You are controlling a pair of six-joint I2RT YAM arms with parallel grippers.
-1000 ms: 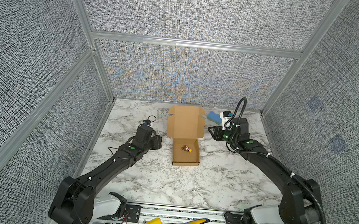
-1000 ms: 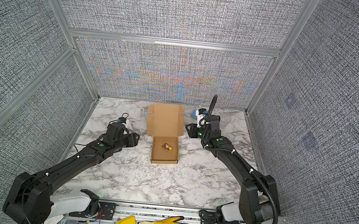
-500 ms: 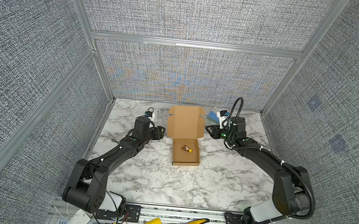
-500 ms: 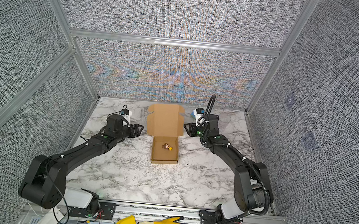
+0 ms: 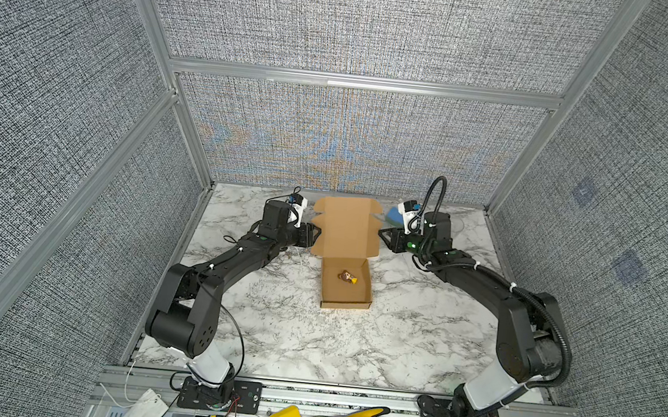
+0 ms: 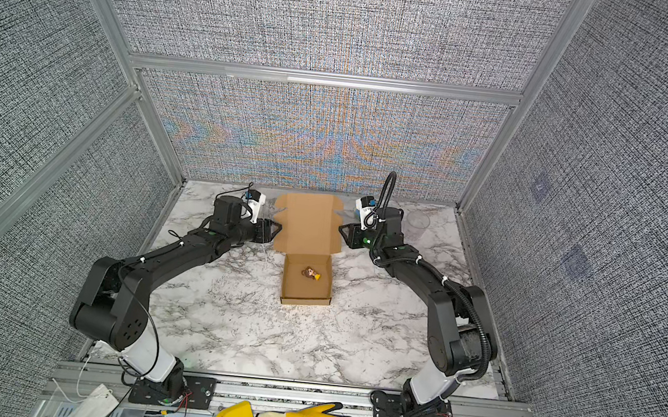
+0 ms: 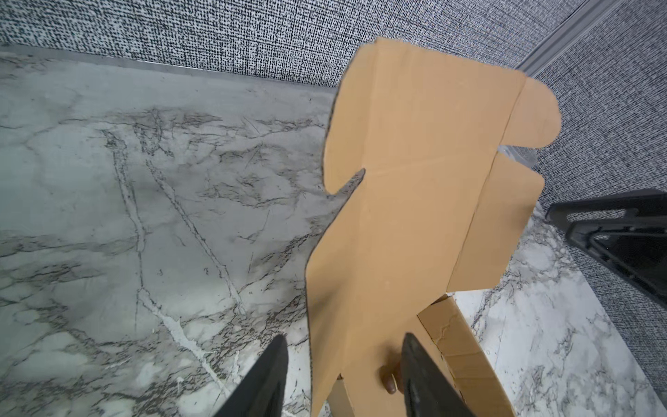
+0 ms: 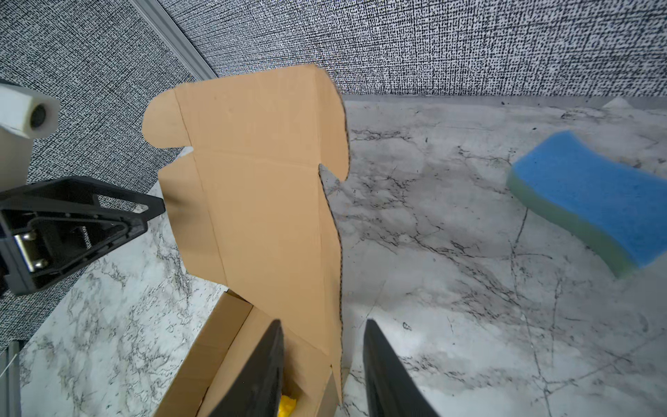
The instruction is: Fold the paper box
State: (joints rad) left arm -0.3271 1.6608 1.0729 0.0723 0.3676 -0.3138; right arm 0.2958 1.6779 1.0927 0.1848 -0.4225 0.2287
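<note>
- Midway along the counter [image 5: 290, 339], toward the back wall: paper box [image 5: 348, 236], tray already walled and lying flat, lid panel standing upright behind it with side flaps and rounded tabs not yet folded.
- Inside the tray: small toy figure [image 5: 346, 277]; blue sponge [image 8: 592, 202] well apart, behind the right arm.
- Left pincer [image 7: 343, 335]: open, straddling the lid panel's left edge, one finger on each face, clear gap beside the outer finger, no clamp yet.
- Right pincer [image 8: 322, 321]: open likewise, astride the lid panel's right edge, low down near the hinge crease.
- Probably light and fairly stiff as a sheet, yet quick to give at the scored creases; dry and matt, so unlikely to slip.
- Best taken by the side flaps close to their creases, both sides together, to bend along the scores without twisting the lid panel or dragging the light tray.
</note>
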